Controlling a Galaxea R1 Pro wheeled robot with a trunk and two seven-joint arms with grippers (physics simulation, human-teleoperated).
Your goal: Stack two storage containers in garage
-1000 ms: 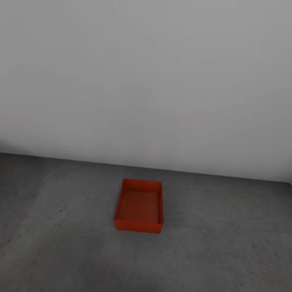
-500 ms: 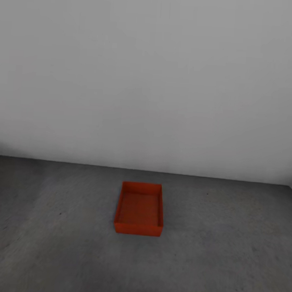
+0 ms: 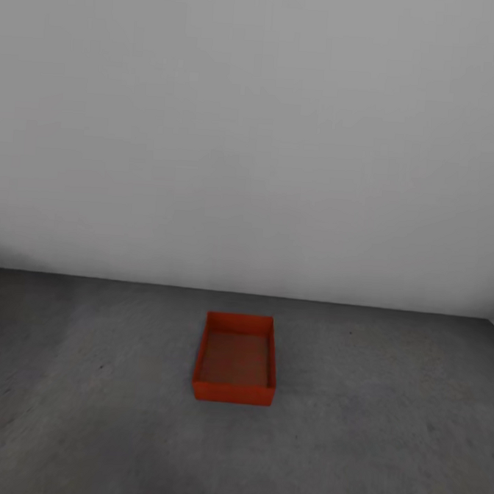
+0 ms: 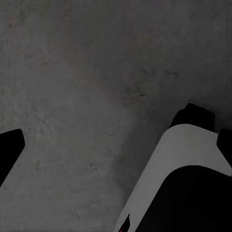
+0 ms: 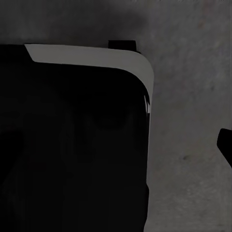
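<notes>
Dark grey rough concrete floor [image 3: 80, 427] is running from the base of the wall to the near edge of the head view. One red-orange open-topped storage container [image 3: 235, 358] is sitting flat on it, roughly centre, toward 12 o'clock from the robot, near the wall but apart from it. The same mottled floor [image 4: 87, 96] is showing in both wrist views.
</notes>
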